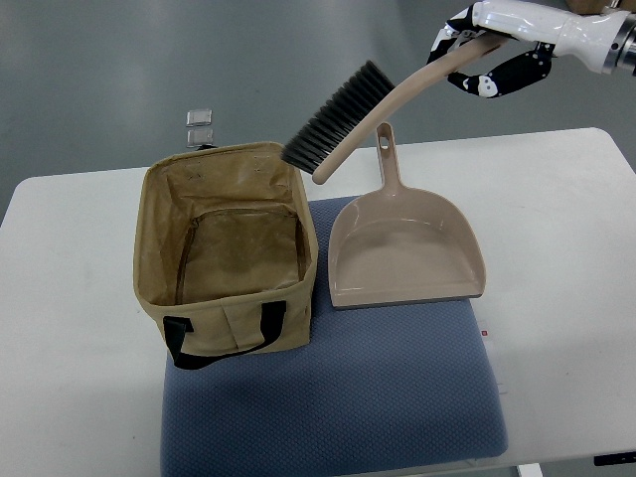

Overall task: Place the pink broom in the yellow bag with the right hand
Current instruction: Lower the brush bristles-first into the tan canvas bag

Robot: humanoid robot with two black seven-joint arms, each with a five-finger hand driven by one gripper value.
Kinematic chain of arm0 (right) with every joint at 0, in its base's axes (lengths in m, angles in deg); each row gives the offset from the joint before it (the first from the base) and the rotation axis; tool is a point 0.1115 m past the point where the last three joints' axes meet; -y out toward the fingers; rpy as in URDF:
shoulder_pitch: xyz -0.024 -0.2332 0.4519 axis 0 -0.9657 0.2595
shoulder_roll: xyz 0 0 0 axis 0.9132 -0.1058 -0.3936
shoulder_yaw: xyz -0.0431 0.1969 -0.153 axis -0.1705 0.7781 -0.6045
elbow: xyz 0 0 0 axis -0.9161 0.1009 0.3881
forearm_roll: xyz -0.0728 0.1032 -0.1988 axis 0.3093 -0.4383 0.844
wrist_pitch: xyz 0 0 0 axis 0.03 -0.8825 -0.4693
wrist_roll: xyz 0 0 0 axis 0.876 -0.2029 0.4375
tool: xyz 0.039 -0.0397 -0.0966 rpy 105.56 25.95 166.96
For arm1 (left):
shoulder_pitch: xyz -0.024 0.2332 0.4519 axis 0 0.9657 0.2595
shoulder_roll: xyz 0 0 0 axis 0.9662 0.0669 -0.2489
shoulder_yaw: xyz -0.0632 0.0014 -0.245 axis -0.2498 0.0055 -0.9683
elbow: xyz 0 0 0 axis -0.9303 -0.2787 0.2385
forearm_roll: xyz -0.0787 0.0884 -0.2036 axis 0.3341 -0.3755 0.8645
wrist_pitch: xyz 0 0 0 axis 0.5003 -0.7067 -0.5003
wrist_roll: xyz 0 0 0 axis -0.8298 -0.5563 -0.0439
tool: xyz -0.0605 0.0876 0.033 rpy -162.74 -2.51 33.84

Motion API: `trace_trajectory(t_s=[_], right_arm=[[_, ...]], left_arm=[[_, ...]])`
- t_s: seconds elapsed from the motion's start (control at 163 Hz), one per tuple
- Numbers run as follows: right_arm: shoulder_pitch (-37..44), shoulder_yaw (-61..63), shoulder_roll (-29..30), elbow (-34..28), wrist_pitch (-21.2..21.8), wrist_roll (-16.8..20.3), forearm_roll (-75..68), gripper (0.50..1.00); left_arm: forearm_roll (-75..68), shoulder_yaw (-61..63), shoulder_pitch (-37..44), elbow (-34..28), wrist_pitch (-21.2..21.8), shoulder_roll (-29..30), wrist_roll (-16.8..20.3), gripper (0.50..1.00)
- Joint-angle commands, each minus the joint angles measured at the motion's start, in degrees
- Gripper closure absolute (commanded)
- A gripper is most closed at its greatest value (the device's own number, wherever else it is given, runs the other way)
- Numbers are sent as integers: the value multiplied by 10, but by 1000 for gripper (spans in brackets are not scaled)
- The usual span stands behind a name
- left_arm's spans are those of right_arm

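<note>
My right hand (477, 55) comes in from the top right and is shut on the handle of the pale pink broom (383, 99). The broom slants down to the left, and its dark bristles (336, 114) hang just over the back right corner of the yellow bag (227, 253). The bag stands open and upright on a blue mat, its inside showing no contents. My left hand is out of the picture.
A pale pink dustpan (407, 248) lies to the right of the bag on the blue mat (338, 397), handle pointing away. The mat sits on a white table (70, 328). Two small silver items (201, 124) lie beyond the table's far edge.
</note>
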Motion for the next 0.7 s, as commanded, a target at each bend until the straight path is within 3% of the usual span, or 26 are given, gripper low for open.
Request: trace_trajectory(t_s=[0.0, 0.535, 0.695], right_arm=[[20, -7, 41, 11, 1, 10, 5, 983], [61, -96, 273, 145, -3, 25, 87, 973], [59, -99, 302, 167, -4, 30, 93, 963]], left_arm=[[0, 0, 0, 0, 0, 0, 0, 500], [0, 0, 0, 1, 1, 0, 0, 500], [0, 0, 0, 0, 0, 0, 0, 500]])
